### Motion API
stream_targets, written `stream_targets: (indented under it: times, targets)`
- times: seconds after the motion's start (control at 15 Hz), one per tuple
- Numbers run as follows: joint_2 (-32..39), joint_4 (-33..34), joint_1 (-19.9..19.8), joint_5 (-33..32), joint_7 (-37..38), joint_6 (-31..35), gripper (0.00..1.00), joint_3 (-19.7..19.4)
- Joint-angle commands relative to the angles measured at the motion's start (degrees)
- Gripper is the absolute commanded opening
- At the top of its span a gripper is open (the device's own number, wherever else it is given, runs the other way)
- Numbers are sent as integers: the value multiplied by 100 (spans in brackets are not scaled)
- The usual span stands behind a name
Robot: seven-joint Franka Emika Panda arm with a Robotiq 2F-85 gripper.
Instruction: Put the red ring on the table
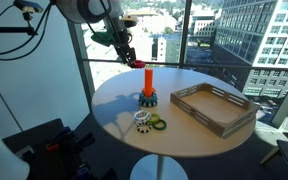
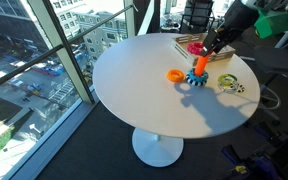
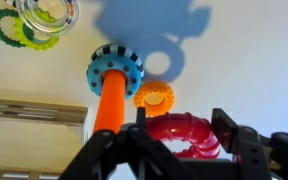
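The red ring [image 3: 187, 132] sits between the two black fingers of my gripper [image 3: 181, 140], which is shut on it and holds it in the air above the round white table [image 1: 119, 105]. In both exterior views the gripper [image 1: 130, 56] [image 2: 208, 47] hangs beside the top of the orange peg [image 1: 147, 78], with the red ring [image 1: 137, 63] at its tips. In the wrist view the peg [image 3: 109, 105] on its blue base [image 3: 115, 67] stands just left of the ring.
An orange ring [image 3: 154, 97] [image 2: 174, 74] lies on the table by the peg base. A white ring [image 3: 46, 12] and a green ring [image 3: 9, 28] lie together further off. A light brown rectangular tray [image 1: 220, 108] stands on the table's far side.
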Motion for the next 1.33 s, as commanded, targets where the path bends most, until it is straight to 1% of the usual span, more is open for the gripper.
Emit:
stream_targets:
  times: [0.0, 0.27, 0.87, 1.27]
  targets:
    - [278, 217, 17, 123, -469, -268, 42, 62]
    - [556, 229, -23, 107, -712, -371, 42, 56]
    - [1200, 163, -71, 6, -811, -40, 42, 77]
    - [1723, 153, -55, -88, -785, 487, 42, 78]
